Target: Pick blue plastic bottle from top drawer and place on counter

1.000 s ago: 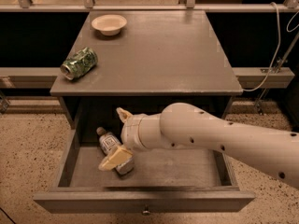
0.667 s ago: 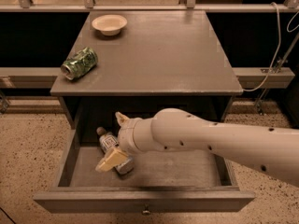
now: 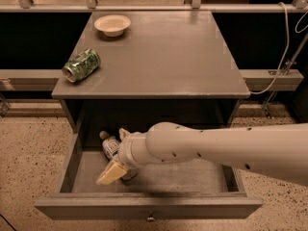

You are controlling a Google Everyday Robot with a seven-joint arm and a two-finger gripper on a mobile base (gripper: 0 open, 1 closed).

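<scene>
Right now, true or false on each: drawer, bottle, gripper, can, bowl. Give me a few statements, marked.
1. The drawer is open and the bottle lies in it. True.
2. The gripper hangs over the counter. False: it is down in the drawer at the bottle, fingers apart.
3. The can lies on its side at the counter's left edge. True.
4. The bowl is in the drawer. False: it sits on the counter, further back than the can.
</scene>
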